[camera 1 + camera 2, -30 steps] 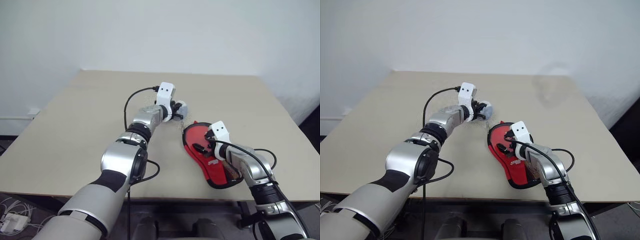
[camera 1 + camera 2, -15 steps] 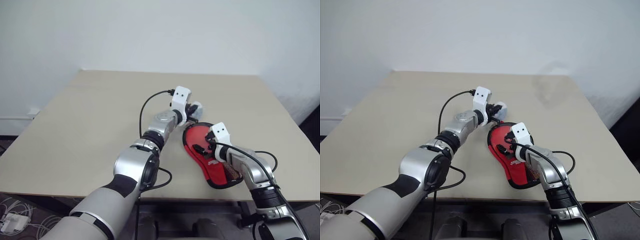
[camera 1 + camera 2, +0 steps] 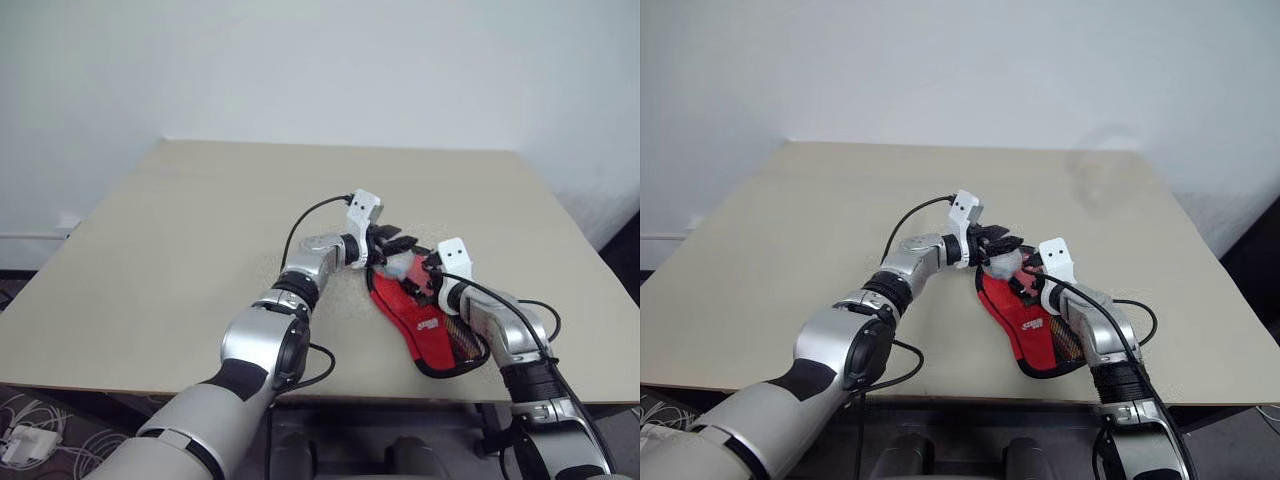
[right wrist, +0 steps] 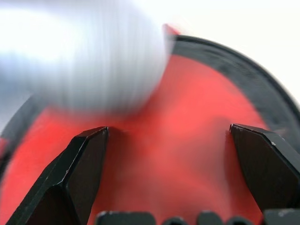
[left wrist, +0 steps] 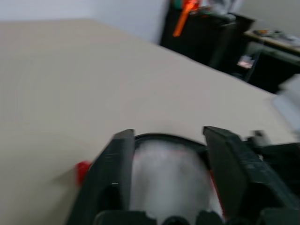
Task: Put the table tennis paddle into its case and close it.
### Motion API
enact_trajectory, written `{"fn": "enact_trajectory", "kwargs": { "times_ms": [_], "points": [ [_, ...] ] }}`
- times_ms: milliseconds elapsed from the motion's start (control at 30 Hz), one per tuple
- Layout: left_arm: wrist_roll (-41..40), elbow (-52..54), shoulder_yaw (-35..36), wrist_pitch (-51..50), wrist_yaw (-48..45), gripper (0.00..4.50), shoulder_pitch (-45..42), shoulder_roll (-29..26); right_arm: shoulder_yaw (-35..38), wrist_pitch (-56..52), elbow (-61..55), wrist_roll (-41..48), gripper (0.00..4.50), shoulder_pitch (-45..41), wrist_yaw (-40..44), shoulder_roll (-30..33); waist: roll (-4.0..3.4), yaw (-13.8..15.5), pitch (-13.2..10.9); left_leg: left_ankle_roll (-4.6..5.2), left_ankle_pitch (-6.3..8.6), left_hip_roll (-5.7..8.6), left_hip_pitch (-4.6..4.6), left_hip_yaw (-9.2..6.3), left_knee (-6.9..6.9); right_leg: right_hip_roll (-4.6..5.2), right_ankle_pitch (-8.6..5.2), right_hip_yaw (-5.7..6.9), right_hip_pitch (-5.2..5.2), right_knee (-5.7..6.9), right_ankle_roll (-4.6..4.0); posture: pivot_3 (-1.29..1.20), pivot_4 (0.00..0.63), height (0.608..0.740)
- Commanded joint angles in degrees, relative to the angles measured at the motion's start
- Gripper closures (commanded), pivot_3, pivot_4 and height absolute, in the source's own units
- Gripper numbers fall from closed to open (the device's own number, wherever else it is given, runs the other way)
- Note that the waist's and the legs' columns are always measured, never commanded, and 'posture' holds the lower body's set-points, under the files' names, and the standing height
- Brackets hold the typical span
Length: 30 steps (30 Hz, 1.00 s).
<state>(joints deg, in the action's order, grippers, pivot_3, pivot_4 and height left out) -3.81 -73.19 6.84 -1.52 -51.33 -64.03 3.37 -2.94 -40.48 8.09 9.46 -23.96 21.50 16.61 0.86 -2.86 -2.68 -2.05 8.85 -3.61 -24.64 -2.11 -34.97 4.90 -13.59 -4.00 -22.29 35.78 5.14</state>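
Case: paddle-shaped soft fabric case (image 3: 425, 325), red front, black zip edging, flat near the beige table's (image 3: 180, 240) right front edge.
Left gripper (image 3: 398, 240): jaws apart around a pale grey soft lump (image 3: 402, 266) over the case's round end.
Right gripper (image 3: 418, 284): jaws wide apart over the red panel, probably steadying.
Paddle: presumably inside; cannot tell.

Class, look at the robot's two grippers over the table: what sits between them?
A small pale grey-blue soft lump, in the left eye view. It lies between the left gripper and the right gripper, over the round end of the red case.
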Motion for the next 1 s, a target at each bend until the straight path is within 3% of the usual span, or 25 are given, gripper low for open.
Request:
{"fn": "enact_trajectory", "kwargs": {
  "times_ms": [33,333,467,633,767,1000],
  "points": [
    [-1.77,3.84,0.07,-1.10,-3.06,1.42,-0.36,-0.44,0.54,-0.30,1.85,-0.68,0.00,0.63,-0.33,0.49,-0.01,-0.05,0.00,0.00,0.00,0.00,0.00,-0.01,0.01,0.00,0.00,0.00,0.01,0.02,0.00,0.00,0.000,0.740],
    [-6.25,13.42,0.15,-10.97,-11.97,1.42,0.58,-6.63,4.59,-0.72,1.27,2.66,0.00,-0.73,4.39,3.98,-0.05,-0.09,-0.03,0.01,0.00,0.00,-0.03,-0.02,0.02,-0.01,0.00,-0.02,-0.02,0.04,0.00,0.00,0.000,0.740],
    [-7.30,28.86,-5.49,-21.94,-19.92,1.42,7.34,-10.97,7.74,-1.26,0.91,5.35,0.00,-2.31,6.13,4.79,-0.16,-0.18,-0.05,0.01,0.00,0.00,-0.03,0.00,0.08,-0.01,0.00,-0.05,0.00,0.04,0.00,0.00,0.000,0.740],
    [-10.61,53.20,-11.88,-33.59,-21.98,1.42,18.47,-14.72,14.37,-4.87,3.01,11.56,0.00,-6.37,8.05,5.98,-0.35,-0.17,-0.18,0.06,-0.04,0.00,-0.06,0.01,0.11,-0.02,0.01,-0.08,-0.05,0.06,0.00,0.00,0.000,0.740],
    [-13.18,67.80,-14.97,-38.98,-17.43,1.42,26.26,-14.40,15.39,-4.35,7.34,11.73,0.00,-9.68,9.23,9.00,-0.46,0.02,-0.24,0.06,-0.03,0.00,-0.07,0.04,0.09,-0.02,0.00,-0.14,-0.01,0.04,-0.01,0.00,0.000,0.740],
    [-10.42,65.37,-16.88,-36.41,-3.14,1.42,28.05,-7.78,13.64,-6.26,6.60,14.26,0.00,-13.63,12.02,7.67,-0.59,-0.33,-0.23,0.12,-0.07,0.00,-0.03,0.03,-0.05,-0.04,0.00,-0.15,-0.01,0.08,-0.01,0.00,0.000,0.740]
  ]
}}
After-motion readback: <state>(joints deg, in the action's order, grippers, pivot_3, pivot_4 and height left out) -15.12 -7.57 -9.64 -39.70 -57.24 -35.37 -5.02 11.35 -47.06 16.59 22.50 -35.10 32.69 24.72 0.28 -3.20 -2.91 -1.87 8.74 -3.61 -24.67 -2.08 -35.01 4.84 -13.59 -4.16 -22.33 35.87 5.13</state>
